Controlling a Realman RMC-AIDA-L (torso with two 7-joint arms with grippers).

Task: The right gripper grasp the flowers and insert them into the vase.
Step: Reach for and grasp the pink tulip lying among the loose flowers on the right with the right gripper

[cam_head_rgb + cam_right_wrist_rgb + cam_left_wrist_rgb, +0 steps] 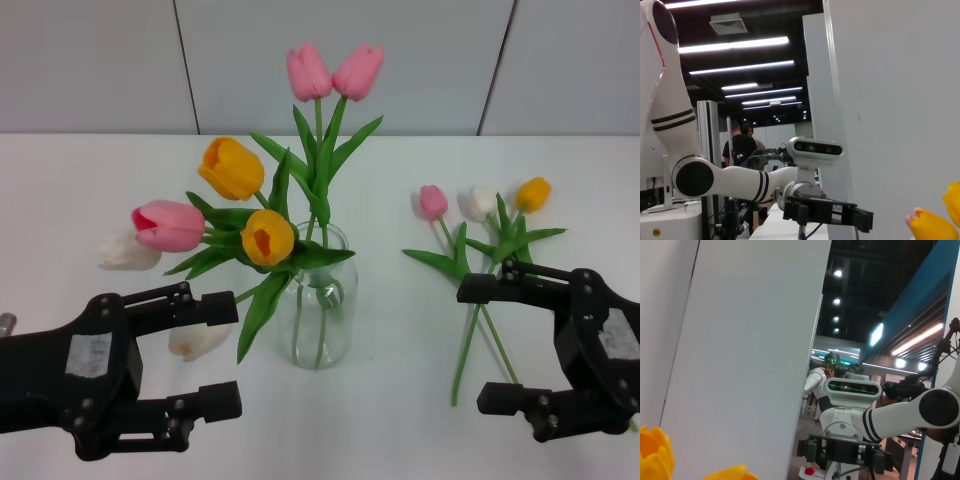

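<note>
Right pincer (495, 343) wide open, empty, above flowers (447, 240) stem.

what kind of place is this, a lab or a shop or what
Most likely a robotics lab or demo hall. A white table bears a glass vase of artificial tulips. Beside the white partition panels are my own white arms, under a dark ceiling with strip lights, with people behind.

I saw a pink bud on green-stemmed flowers (433, 203), a clear vase (322, 300), a black right gripper (512, 343) and a white table (400, 420).
</note>
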